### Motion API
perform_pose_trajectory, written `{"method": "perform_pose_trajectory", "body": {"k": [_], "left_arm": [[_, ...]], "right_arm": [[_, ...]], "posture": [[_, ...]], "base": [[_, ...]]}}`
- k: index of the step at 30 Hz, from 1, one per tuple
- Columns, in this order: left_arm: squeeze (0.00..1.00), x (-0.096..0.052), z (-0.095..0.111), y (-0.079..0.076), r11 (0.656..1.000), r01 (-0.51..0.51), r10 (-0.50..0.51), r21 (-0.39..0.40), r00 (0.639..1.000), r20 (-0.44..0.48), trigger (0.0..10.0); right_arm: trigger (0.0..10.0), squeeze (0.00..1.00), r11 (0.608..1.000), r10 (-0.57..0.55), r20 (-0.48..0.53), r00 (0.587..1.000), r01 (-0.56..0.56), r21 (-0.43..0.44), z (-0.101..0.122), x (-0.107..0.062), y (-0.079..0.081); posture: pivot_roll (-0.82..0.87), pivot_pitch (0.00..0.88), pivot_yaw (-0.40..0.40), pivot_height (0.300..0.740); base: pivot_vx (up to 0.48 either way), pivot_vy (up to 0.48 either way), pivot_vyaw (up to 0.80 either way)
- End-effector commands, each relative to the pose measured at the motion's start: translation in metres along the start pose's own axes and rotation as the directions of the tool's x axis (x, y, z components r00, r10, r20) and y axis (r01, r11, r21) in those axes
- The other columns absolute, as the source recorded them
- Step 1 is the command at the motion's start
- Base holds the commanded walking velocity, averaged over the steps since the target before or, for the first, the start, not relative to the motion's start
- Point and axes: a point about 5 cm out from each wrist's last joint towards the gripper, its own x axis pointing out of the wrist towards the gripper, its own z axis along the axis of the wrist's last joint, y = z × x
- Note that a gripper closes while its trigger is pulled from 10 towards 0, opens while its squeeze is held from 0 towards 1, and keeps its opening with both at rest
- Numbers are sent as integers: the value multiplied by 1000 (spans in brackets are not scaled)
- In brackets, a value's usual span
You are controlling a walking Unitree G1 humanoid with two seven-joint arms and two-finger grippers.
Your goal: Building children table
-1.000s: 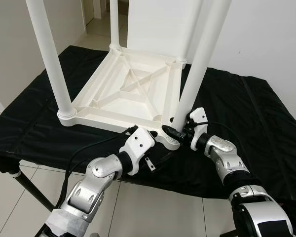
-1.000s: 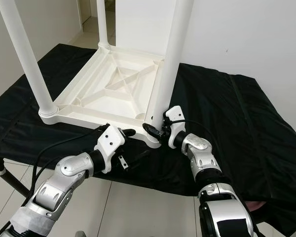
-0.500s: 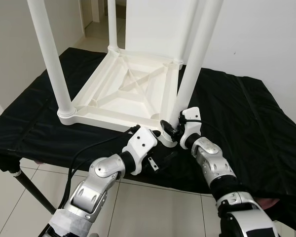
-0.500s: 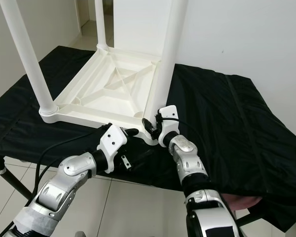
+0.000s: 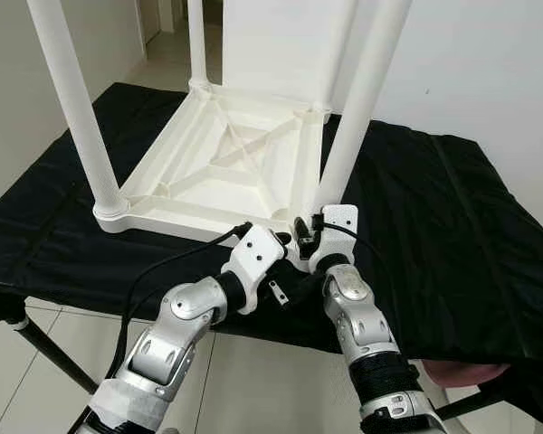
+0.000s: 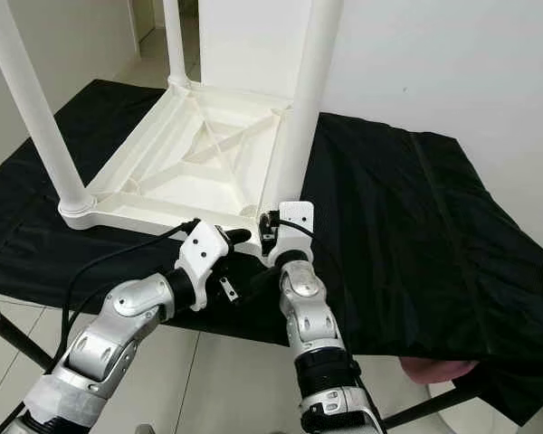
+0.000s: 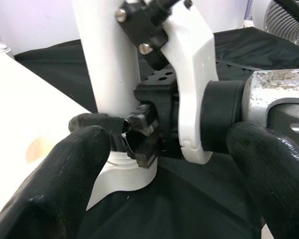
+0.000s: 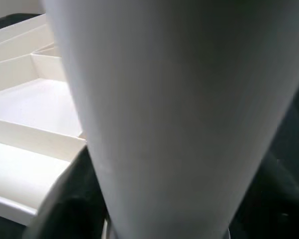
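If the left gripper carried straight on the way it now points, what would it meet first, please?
Most likely the right gripper, which sits directly ahead at the foot of the near white table leg; the left gripper looks close, though depth is hard to judge.

Black cloth (image 5: pixel 452 208), tiled floor (image 5: pixel 36 362).

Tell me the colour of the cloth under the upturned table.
Black cloth, plain, clearest in the left eye view.
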Motion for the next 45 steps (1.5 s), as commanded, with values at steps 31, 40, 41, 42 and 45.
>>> {"method": "perform_pose_trajectory", "body": {"k": [31,40,41,42,45], "left_arm": [[0,-12,-7,-12,992,115,-117,-52,992,-50,10000],[0,-12,-6,-13,993,105,-108,-55,993,-47,10000],[0,-12,-6,-14,993,106,-108,-56,993,-46,10000],[0,-12,-6,-14,993,106,-108,-56,993,-46,10000],[0,-11,-6,-15,993,108,-111,-56,993,-44,10000]], "right_arm": [[0,0,770,588,-180,788,-614,-175,-8,16,-44],[0,0,752,614,-191,766,-641,-152,-13,16,-48],[0,0,754,611,-191,768,-638,-153,-13,16,-49],[0,0,754,611,-191,768,-638,-153,-13,16,-49],[10000,0,786,576,-186,796,-602,-139,-16,13,-53]], "posture": [[-13,0,-78,740],[-4,0,-87,740],[-5,0,-87,740],[-5,0,-87,740],[-11,0,-84,740]], "base": [[0,0,0],[0,0,0],[0,0,0],[0,0,0],[0,0,0]]}}
